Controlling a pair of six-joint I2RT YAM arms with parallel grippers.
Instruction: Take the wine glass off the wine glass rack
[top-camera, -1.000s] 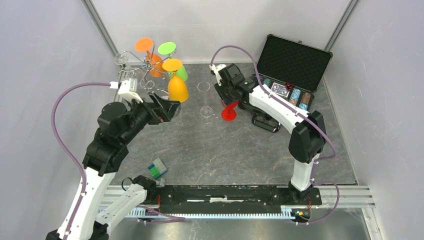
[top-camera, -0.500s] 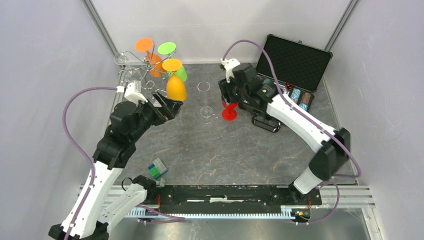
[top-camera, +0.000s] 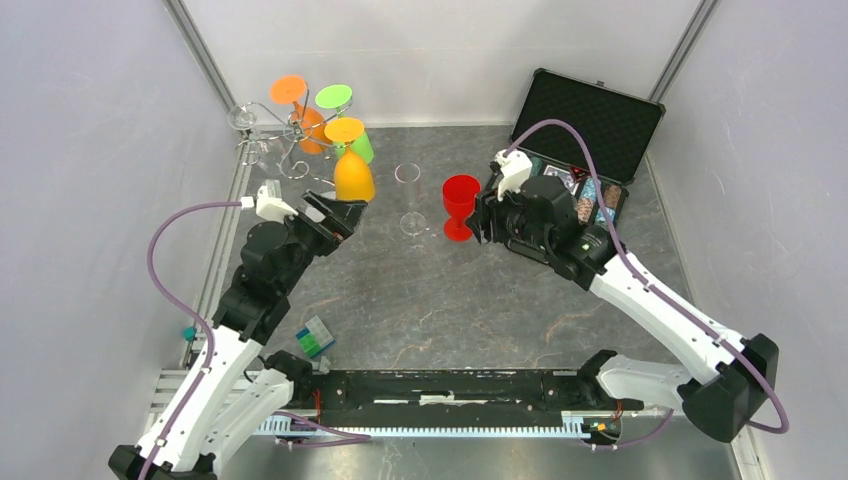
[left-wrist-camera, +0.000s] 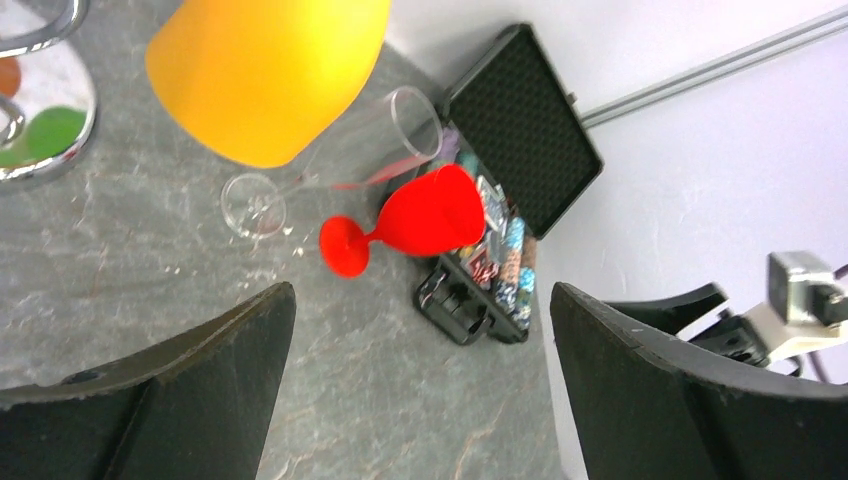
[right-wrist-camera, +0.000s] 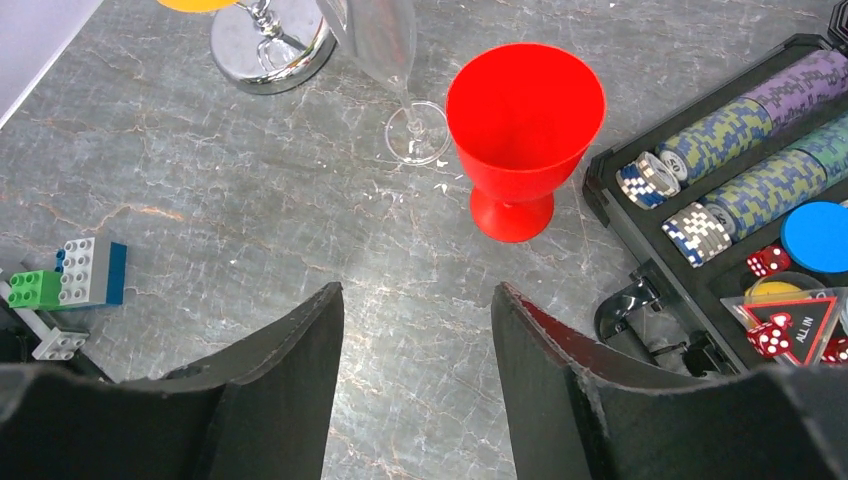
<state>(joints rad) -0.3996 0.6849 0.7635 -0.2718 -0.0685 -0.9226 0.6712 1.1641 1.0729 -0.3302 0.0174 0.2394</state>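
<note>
The wine glass rack (top-camera: 283, 140) is a silver wire stand at the back left; its mirrored base shows in the left wrist view (left-wrist-camera: 45, 120) and the right wrist view (right-wrist-camera: 270, 40). Orange and green glasses hang on it upside down; the nearest is a yellow-orange glass (top-camera: 354, 178) (left-wrist-camera: 265, 70). A red wine glass (top-camera: 460, 205) (right-wrist-camera: 525, 110) (left-wrist-camera: 430, 215) stands upright on the table beside a clear glass (top-camera: 408, 195) (right-wrist-camera: 385, 40). My left gripper (top-camera: 338, 215) (left-wrist-camera: 420, 300) is open and empty just below the yellow-orange glass. My right gripper (top-camera: 484, 215) (right-wrist-camera: 418, 295) is open and empty, right of the red glass.
An open black case (top-camera: 585, 130) with poker chips (right-wrist-camera: 740, 140) and dice lies at the back right, close to my right arm. A small stack of toy bricks (top-camera: 315, 337) (right-wrist-camera: 70, 275) sits near the front left. Grey walls close in both sides.
My right gripper has let go of the red glass and pulled back to the right; the glass now stands free on the table. My left arm has shifted slightly nearer.
</note>
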